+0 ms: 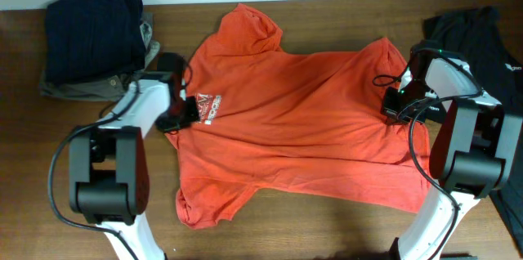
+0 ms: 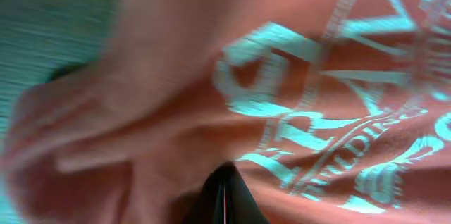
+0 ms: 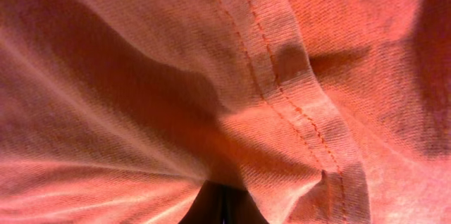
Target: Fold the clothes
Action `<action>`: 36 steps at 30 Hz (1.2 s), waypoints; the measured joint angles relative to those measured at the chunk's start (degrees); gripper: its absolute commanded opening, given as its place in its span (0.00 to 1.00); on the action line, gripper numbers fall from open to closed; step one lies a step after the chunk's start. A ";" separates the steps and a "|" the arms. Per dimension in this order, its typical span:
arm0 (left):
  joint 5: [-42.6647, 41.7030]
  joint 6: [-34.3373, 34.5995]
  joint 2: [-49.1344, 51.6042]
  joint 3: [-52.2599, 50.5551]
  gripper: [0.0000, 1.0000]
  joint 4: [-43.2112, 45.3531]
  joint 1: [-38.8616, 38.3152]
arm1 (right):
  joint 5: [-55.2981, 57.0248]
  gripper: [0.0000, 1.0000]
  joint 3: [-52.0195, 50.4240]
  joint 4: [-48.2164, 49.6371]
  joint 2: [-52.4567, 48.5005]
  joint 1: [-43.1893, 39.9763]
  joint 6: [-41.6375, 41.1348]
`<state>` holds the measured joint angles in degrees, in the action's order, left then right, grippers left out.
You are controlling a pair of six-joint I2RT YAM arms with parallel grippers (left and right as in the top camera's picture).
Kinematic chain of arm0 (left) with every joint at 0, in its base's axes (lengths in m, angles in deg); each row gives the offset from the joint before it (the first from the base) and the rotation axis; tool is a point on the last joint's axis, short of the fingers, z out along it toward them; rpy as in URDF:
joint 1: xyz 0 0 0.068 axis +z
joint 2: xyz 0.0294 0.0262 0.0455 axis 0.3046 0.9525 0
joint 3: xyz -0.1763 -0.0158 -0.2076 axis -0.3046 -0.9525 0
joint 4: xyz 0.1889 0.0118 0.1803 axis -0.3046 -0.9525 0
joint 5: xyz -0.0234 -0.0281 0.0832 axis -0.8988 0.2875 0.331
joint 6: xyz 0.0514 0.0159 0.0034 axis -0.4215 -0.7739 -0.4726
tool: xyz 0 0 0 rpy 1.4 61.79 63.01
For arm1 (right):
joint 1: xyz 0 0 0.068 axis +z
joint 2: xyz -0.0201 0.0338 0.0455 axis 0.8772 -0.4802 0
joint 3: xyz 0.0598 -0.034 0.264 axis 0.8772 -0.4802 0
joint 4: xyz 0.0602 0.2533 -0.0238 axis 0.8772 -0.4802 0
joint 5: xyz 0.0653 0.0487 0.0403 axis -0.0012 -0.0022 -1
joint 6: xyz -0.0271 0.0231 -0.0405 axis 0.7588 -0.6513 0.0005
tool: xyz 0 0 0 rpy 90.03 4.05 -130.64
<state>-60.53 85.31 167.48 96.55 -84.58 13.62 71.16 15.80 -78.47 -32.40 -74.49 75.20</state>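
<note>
Pinching T-shirt (image 1: pixel 302 121): left gripper (image 2: pixel 223 182), right gripper (image 3: pixel 222 194).

Overhead: even, moderately bright light from above. Soft shadows lie under the arms on the worktop (image 1: pixel 327 227) and the orange-red T-shirt (image 1: pixel 310 121) is well exposed, but the navy pile (image 1: pixel 90 31) and the black garment (image 1: pixel 482 39) lose nearly all detail in darkness. Left wrist: blurred and smeared in the upper part, sharper low down, colours washed to pink, white lettering (image 2: pixel 331 104) tinted cyan, left claw (image 2: pixel 224 199) only a dark, fairly sharp wedge at the bottom edge. Right wrist: sharp enough to read weave and hem stitching (image 3: pixel 282 76), strongly saturated, with a hard shadow beside the hem fold and dimming toward the upper right corner.
</note>
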 measured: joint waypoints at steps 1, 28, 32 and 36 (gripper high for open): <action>-0.02 -0.22 0.04 0.00 0.04 -0.07 0.87 | 0.00 0.04 0.00 0.02 0.00 0.00 0.02; 6.10 -3.13 1.95 39.65 0.19 -37.38 4.42 | 7.58 0.53 41.70 -32.57 -0.02 -0.17 -3.89; 5.79 -2.75 0.04 39.95 0.69 -37.73 1.97 | 6.45 0.67 48.74 -37.29 0.74 -0.17 -3.52; 5.25 -1.99 -2.25 39.95 0.99 -40.63 -0.48 | 3.26 0.67 49.20 -37.55 4.66 -0.17 -2.62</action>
<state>-55.28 83.32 165.23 136.50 -125.21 13.14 74.42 65.00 -116.02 -27.75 -74.67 72.58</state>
